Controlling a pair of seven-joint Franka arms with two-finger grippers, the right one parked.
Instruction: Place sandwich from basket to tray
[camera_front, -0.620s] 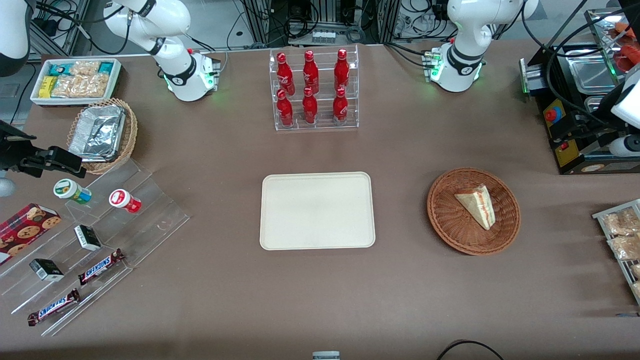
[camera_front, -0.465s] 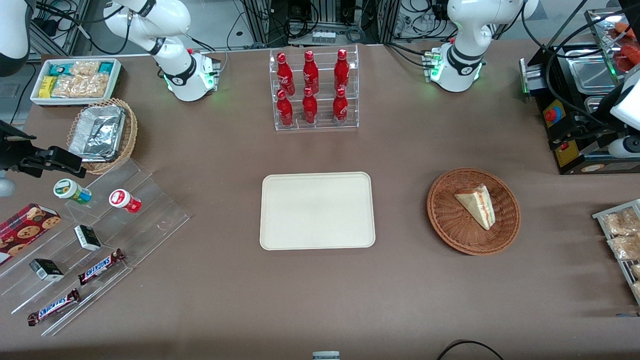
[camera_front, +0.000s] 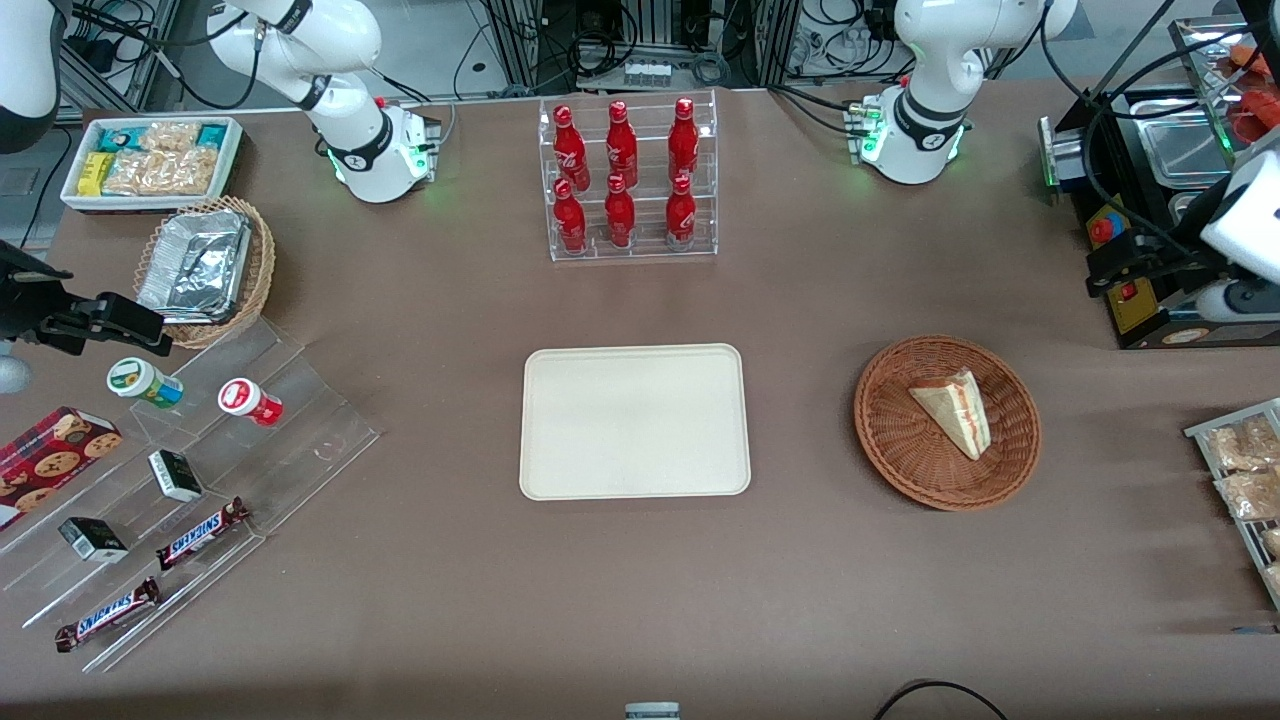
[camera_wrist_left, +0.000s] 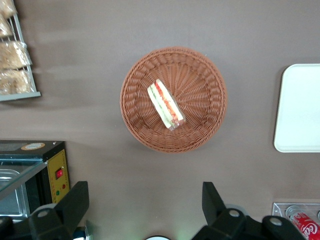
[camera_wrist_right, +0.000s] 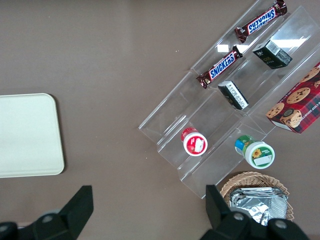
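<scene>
So the tabletop (camera_front: 640, 600) is seen as a wide brown surface, with the cream tray (camera_front: 634, 421) laid flat around its middle and nothing on it yet. The wicker basket (camera_front: 890, 440) is parked beside the tray, toward the working arm's end of the tabletop, well apart from it. The sandwich (camera_front: 954, 410) is still lying inside that basket, filling edge up in the wrist view (camera_wrist_left: 166, 104), and nothing is touching it.

What's changed: compared with half a second ago, the left arm's claw (camera_front: 1150, 265) has been shifted a bit in from the tabletop's edge at the working arm's end, toward the basket, and nothing else has been moved. In the wrist view the claw (camera_wrist_left: 145, 212) is seen with its fingers (camera_wrist_left: 75, 202) spread wide apart and nothing held between them, up high over the tabletop near the basket rim.

So the reach is only just being started. The claw has yet to be centred over the sandwich and lowered.
</scene>
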